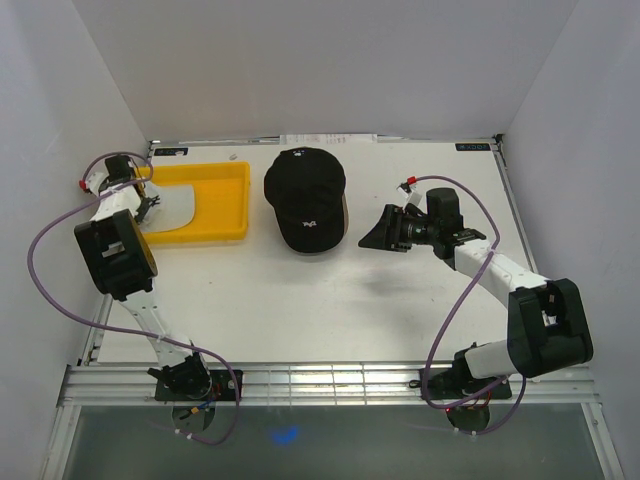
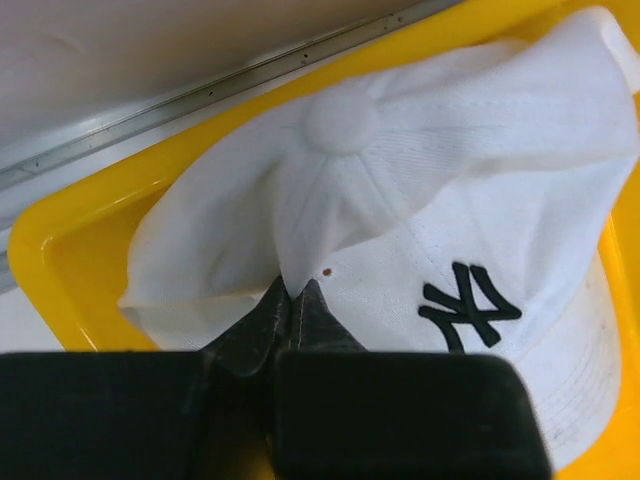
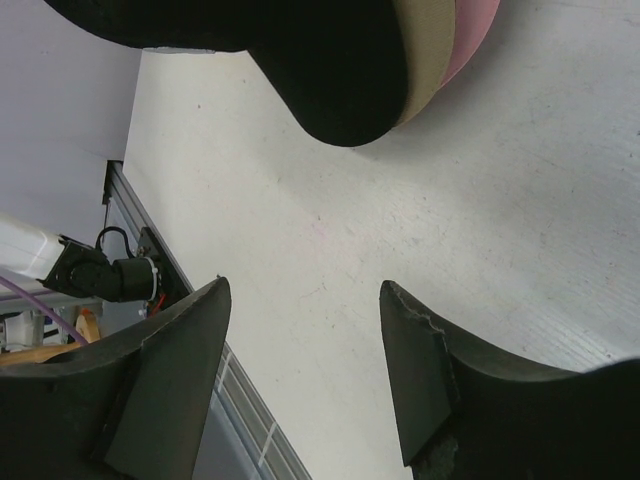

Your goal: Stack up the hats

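A white hat [image 2: 420, 190] with a black logo lies in the yellow tray [image 2: 60, 250]. My left gripper [image 2: 293, 292] is shut, pinching a fold of its crown. In the top view the left gripper [image 1: 150, 207] is over the white hat [image 1: 173, 212] at the tray's left end. A black hat [image 1: 305, 198] sits mid-table on top of other hats. The right wrist view shows its black brim [image 3: 340, 70] over a tan brim [image 3: 432, 60] and a pink brim [image 3: 478, 22]. My right gripper [image 3: 303, 284] is open and empty, just right of this stack [image 1: 372, 237].
The yellow tray [image 1: 238, 205] stands at the back left, close beside the stack of hats. White walls enclose the table on three sides. A metal rail [image 1: 330, 378] runs along the near edge by the arm bases.
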